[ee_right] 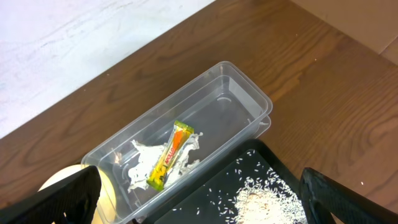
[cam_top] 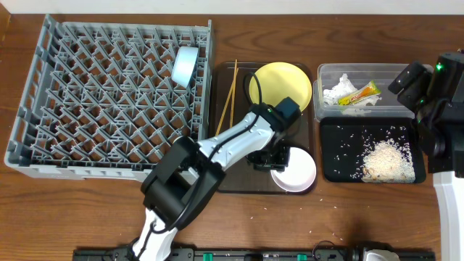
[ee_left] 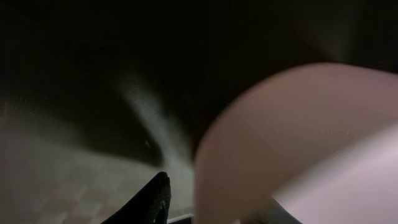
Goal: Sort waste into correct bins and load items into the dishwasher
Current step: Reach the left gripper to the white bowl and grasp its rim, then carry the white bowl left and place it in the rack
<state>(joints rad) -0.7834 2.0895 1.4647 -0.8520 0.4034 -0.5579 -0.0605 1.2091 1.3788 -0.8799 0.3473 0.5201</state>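
My left gripper (cam_top: 275,157) is low over the brown serving tray, at the rim of the white bowl (cam_top: 296,172). In the left wrist view the bowl (ee_left: 298,137) fills the right side, its wall between my open fingers (ee_left: 217,199), with a gap to the left finger. The yellow plate (cam_top: 281,83) and chopsticks (cam_top: 228,94) lie on that tray. The light blue bowl (cam_top: 185,65) stands in the grey dish rack (cam_top: 109,94). The clear tub (ee_right: 236,99) holds the tissue (ee_right: 140,165) and wrapper (ee_right: 169,155). The black tray (cam_top: 341,163) holds rice (cam_top: 384,159). My right gripper (ee_right: 205,199) is open above both bins. The white cup is hidden.
The brown serving tray (cam_top: 232,174) lies between the rack and the bins. A few rice grains (cam_top: 290,210) are scattered on the wooden table in front of it. My right arm (cam_top: 442,109) stands at the right edge.
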